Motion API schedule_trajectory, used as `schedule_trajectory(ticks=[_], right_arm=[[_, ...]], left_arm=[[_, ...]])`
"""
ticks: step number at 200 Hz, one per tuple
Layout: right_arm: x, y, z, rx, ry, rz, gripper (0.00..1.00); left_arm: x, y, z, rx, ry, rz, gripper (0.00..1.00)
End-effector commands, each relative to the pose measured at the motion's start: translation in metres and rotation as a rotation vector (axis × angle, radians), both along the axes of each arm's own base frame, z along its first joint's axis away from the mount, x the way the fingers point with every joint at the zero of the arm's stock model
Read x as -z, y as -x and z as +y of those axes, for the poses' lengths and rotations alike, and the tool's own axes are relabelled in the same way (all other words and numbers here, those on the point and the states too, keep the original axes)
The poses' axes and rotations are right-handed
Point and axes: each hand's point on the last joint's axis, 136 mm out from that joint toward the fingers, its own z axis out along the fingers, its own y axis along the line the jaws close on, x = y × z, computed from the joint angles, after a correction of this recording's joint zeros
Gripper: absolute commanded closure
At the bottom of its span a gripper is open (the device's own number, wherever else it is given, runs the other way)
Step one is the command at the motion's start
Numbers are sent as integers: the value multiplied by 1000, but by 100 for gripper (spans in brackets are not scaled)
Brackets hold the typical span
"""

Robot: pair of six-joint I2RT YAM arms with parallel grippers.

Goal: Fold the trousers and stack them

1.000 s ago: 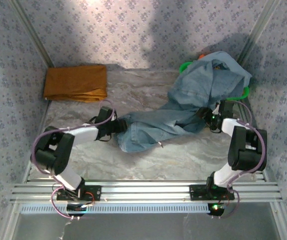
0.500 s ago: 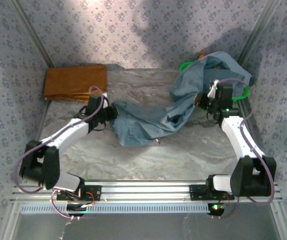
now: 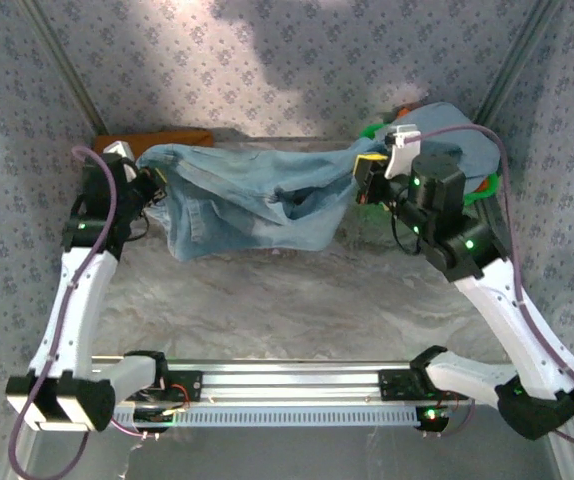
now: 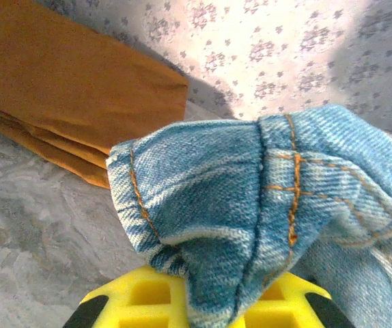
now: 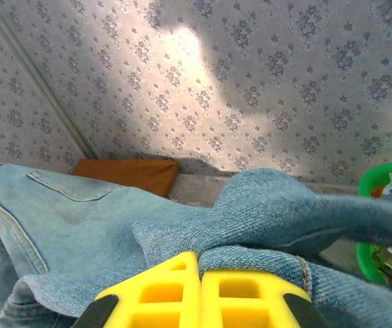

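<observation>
Above the tabletop (image 3: 267, 320), left claw (image 3: 153, 184) and right claw (image 3: 365, 182) each clenched the trousers (image 3: 247, 200), apparently stretching them flat for folding.

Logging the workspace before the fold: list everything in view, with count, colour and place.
trousers: one pair, mid-blue denim, held up and stretched between both end effectors
folded garment: one, orange-brown, far left corner of the table
pale garment: one, grey-blue, heaped at the far right corner
green rim: one, bright green, by that heap; what it belongs to is unclear
table: one, grey marbled
left end effector: one, yellow fingers, shut on the trousers
right end effector: one, yellow fingers, shut on the trousers
</observation>
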Motion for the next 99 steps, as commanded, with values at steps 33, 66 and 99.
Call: schedule_trajectory(ticks=[33,66,99], right_arm=[[3,54,-11,-2,53,1,100],[105,29,17,-49,90,284,100],[191,-5,74,-162,16,517,100]], left_arm=[[-5,62,17,-47,-64,31,100],[68,74,36,-172,-60,202,100],[111,87,65,-346,-29,270,100]])
